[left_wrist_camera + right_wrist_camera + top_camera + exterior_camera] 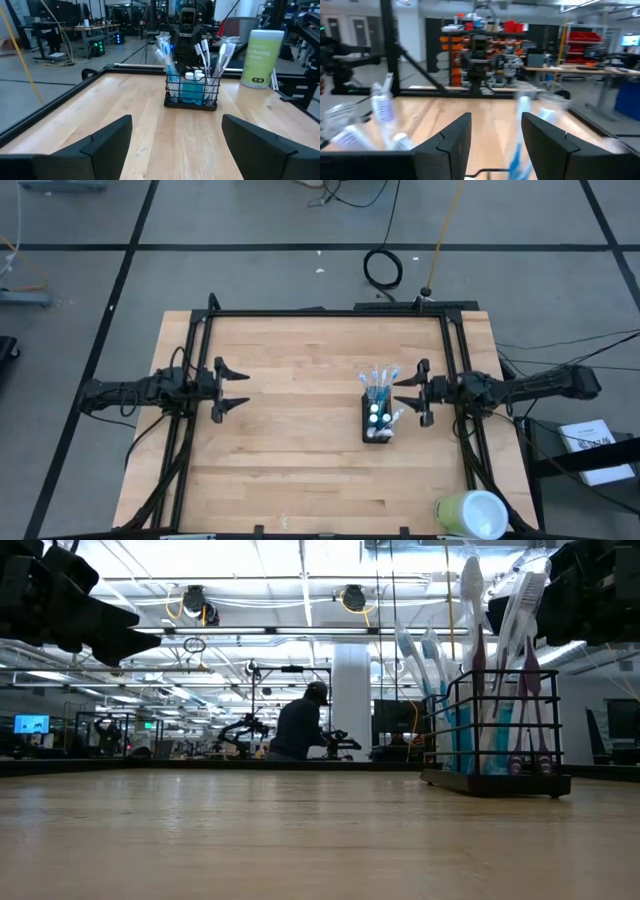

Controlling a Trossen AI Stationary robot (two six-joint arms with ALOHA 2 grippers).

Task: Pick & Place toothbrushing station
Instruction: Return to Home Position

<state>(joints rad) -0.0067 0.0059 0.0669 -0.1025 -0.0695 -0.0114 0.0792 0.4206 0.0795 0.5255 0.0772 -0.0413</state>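
The toothbrushing station, a small black wire-mesh holder (377, 423) with blue-and-white toothbrushes (380, 377) and white-capped tubes (375, 412), stands on the wooden table right of centre. It also shows in the low view (497, 740) and the left wrist view (192, 90). My right gripper (408, 393) is open, just right of the holder and above it, touching nothing. My left gripper (238, 389) is open and empty over the table's left part.
A yellow-green and white cylinder (470, 515) stands at the table's near right corner. A black frame (330, 312) runs along the table's far and side edges. A person (298, 725) sits far behind the table. Bare wood lies between the two grippers.
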